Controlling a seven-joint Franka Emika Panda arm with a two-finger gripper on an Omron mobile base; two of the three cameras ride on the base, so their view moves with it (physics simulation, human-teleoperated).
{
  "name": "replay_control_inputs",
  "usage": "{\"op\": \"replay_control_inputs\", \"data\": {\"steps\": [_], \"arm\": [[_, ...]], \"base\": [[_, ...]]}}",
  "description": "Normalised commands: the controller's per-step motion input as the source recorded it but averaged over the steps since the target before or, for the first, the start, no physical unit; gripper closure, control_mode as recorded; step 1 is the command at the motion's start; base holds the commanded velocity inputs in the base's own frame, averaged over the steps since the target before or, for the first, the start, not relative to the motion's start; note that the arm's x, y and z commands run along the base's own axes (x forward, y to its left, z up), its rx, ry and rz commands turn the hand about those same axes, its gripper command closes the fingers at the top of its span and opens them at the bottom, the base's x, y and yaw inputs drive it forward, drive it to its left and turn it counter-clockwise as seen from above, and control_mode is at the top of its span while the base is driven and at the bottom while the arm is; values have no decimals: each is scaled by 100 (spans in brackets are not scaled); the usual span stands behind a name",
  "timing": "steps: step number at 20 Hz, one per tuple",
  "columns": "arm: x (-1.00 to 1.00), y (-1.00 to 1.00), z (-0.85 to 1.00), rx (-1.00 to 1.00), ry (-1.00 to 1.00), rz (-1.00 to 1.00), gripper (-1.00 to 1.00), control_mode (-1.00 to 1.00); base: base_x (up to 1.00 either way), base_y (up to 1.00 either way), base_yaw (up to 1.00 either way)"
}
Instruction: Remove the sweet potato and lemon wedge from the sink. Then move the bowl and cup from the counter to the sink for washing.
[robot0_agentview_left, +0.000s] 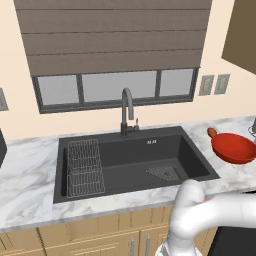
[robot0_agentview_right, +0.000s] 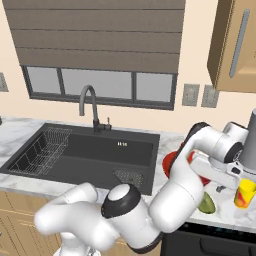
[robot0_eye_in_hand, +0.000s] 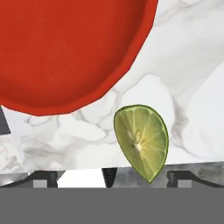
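The sink (robot0_agentview_left: 130, 165) holds no loose food; its basin shows just the wire rack (robot0_agentview_left: 85, 167) and the corner drain grate (robot0_agentview_left: 164, 173). The lemon wedge (robot0_eye_in_hand: 142, 141) lies cut face up on the marble desk (robot0_eye_in_hand: 183, 65) to the right of the sink, just beside the red bowl (robot0_eye_in_hand: 65, 48) but apart from it. The sweet potato (robot0_agentview_left: 212, 133) rests against the bowl's far rim. The yellow cup (robot0_agentview_right: 244, 193) stands upright near the desk's front edge, beyond the wedge from the bowl.

The fingers (robot0_eye_in_hand: 107, 175) are spread wide and hold nothing. In the hand view they hang over the desk, with the wedge just to one side of them and the bowl's rim further ahead.

With both foods out of the sink, the bowl looks like the next thing to take. It is probably rigid, glossy and slippery, and far too wide to span, so the sensible hold is a pinch across the rim, one finger inside and one outside. The nearest stretch of rim, close to the wedge, seems the easiest spot. A shallow bowl held at one edge may tip.
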Motion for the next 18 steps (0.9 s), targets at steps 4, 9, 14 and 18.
{"op": "replay_control_inputs", "data": {"steps": [4,9,14,18], "arm": [[-14,20,33,-11,-12,0,-100,-100],[-11,28,29,-19,-16,5,-100,-100],[-7,39,26,-21,-3,7,-100,-100],[0,40,21,-17,0,9,-100,-100]], "base": [[0,0,0],[0,0,0],[0,0,0],[0,0,0]]}}
